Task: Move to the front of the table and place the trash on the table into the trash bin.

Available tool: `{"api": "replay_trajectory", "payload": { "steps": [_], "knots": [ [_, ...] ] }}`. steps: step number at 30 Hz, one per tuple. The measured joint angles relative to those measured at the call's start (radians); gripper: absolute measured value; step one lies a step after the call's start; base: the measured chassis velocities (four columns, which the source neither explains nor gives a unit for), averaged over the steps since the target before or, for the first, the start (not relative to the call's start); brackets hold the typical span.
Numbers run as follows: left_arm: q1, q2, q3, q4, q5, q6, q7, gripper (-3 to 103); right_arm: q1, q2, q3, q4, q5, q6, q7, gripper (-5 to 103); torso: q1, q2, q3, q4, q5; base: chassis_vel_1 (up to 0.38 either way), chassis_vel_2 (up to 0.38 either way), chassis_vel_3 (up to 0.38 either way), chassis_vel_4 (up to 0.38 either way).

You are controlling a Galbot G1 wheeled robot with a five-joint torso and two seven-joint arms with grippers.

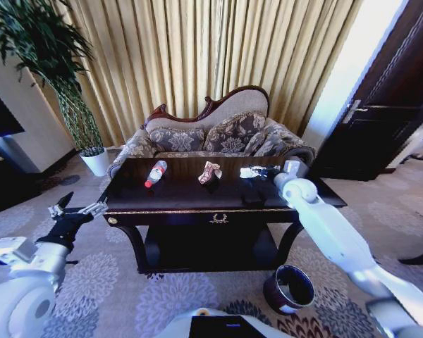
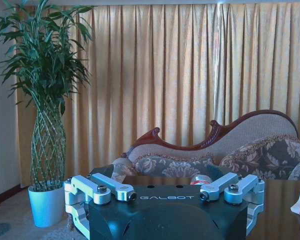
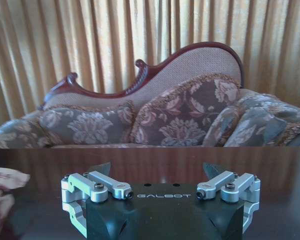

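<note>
Nearest the head camera, on the floral carpet in front of the table [image 1: 197, 210], stands the trash bin [image 1: 289, 289], a round dark bucket with a pale rim and a white label whose print is too small to read. Left of the table's front corner, the left gripper [image 1: 76, 209] hangs above the carpet with its jaws spread and nothing between them; its body reads "GALBOT" in the left wrist view. Out over the right part of the glossy tabletop, the right gripper [image 1: 268, 171] sits just beside the small white scraps [image 1: 249, 172]; the right wrist view shows its jaws spread wide and the same "GALBOT" lettering. Mid-table lies the crumpled pink-white wrapper [image 1: 210, 172], and left of it the clear bottle [image 1: 155, 173] with a red label, text unreadable. Beyond the table stands a patterned sofa [image 1: 218, 134] before gold curtains [image 1: 218, 49].
</note>
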Motion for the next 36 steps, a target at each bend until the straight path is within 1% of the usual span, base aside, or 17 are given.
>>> {"api": "replay_trajectory", "payload": {
  "steps": [3, 5, 7, 8, 10, 13, 17, 19, 25, 26, 27, 29, 30, 33, 34, 36],
  "knots": [
    [-0.001, -0.011, 0.013, 0.000, 0.002, 0.001, 0.001, 100, 0.037, 0.006, -0.020, -0.057, -0.026, -0.001, -0.001, 100, 0.000, 0.000, 0.000, 0.0000, 0.0002, 0.000, 0.000, 0.000, 0.000],
    [-0.001, -0.011, 0.014, 0.000, 0.002, 0.000, 0.001, 100, 0.039, 0.006, -0.021, -0.062, -0.029, -0.002, -0.001, 100, 0.000, 0.000, 0.000, 0.0000, 0.0002, 0.000, 0.000, 0.000, 0.000],
    [-0.001, -0.011, 0.014, 0.000, 0.002, 0.001, 0.002, 100, 0.048, 0.000, -0.027, -0.079, -0.040, -0.026, 0.002, 100, 0.000, 0.000, 0.000, 0.0000, 0.0004, 0.000, 0.000, 0.000, 0.000],
    [-0.001, -0.011, 0.014, 0.000, 0.002, 0.001, 0.002, 100, 0.048, 0.000, -0.027, -0.079, -0.040, -0.026, 0.002, 100, 0.000, 0.000, 0.000, 0.0000, 0.0004, 0.000, 0.000, 0.000, 0.000],
    [-0.002, -0.007, 0.008, 0.000, 0.000, 0.001, 0.003, 100, 0.055, -0.007, -0.030, -0.093, -0.044, -0.061, 0.008, 100, 0.000, 0.000, 0.000, -0.0002, 0.0003, 0.000, 0.000, 0.000, 0.000],
    [-0.001, -0.008, 0.005, 0.000, -0.001, 0.000, 0.005, 100, 0.058, -0.006, -0.033, -0.112, -0.051, -0.077, 0.013, 100, 0.000, 0.000, 0.000, -0.0001, 0.0002, 0.000, 0.000, 0.000, 0.000],
    [0.001, -0.010, 0.002, 0.000, -0.001, -0.002, 0.006, 100, 0.059, 0.000, -0.041, -0.133, -0.071, -0.086, 0.014, 100, 0.000, 0.000, 0.000, 0.0000, 0.0004, 0.000, 0.000, 0.000, 0.000],
    [-0.008, -0.006, 0.002, 0.000, -0.002, -0.005, 0.006, 100, 0.068, 0.007, -0.063, -0.165, -0.104, -0.087, 0.015, 100, 0.000, 0.000, 0.000, 0.0000, 0.0003, 0.000, 0.000, 0.000, 0.000],
    [-0.005, -0.011, -0.002, 0.000, -0.004, -0.009, 0.006, 100, 0.095, 0.019, -0.083, -0.215, -0.113, -0.086, 0.013, 100, 0.000, 0.000, 0.000, 0.0001, 0.0002, 0.000, 0.000, 0.000, 0.000],
    [-0.003, -0.012, -0.006, 0.000, -0.004, -0.014, 0.006, 100, 0.100, 0.021, -0.085, -0.223, -0.113, -0.086, 0.012, 103, 0.000, 0.000, 0.000, 0.0001, 0.0002, 0.000, 0.000, 0.000, 0.000],
    [-0.003, -0.012, -0.006, 0.000, -0.004, -0.014, 0.006, 100, 0.100, 0.021, -0.085, -0.223, -0.113, -0.086, 0.012, 103, 0.000, 0.000, 0.000, 0.0001, 0.0002, 0.000, 0.000, 0.000, 0.000],
    [-0.001, -0.012, -0.016, 0.000, -0.005, -0.020, 0.007, 100, 0.104, 0.023, -0.086, -0.229, -0.114, -0.087, 0.009, 97, 0.000, 0.000, 0.000, 0.0000, 0.0003, 0.000, 0.000, 0.000, 0.000],
    [-0.001, -0.012, -0.016, 0.000, -0.005, -0.020, 0.007, 100, 0.104, 0.023, -0.086, -0.229, -0.114, -0.087, 0.009, 97, 0.000, 0.000, 0.000, 0.0000, 0.0003, 0.000, 0.000, 0.000, 0.000],
    [-0.001, -0.009, -0.024, 0.000, -0.006, -0.023, 0.008, 100, 0.100, 0.023, -0.084, -0.228, -0.116, -0.090, 0.003, 82, 0.000, 0.000, 0.000, 0.0001, 0.0001, 0.000, 0.000, 0.000, 0.000],
    [-0.001, -0.009, -0.024, 0.000, -0.006, -0.023, 0.008, 100, 0.100, 0.023, -0.084, -0.228, -0.116, -0.090, 0.003, 82, 0.000, 0.000, 0.000, 0.0001, 0.0001, 0.000, 0.000, 0.000, 0.000],
    [-0.001, -0.006, -0.026, 0.000, -0.006, -0.024, 0.010, 100, 0.091, 0.022, -0.078, -0.226, -0.120, -0.096, -0.002, 71, 0.000, 0.000, 0.000, 0.0000, 0.0003, 0.000, 0.000, 0.000, 0.000]
  ]
}}
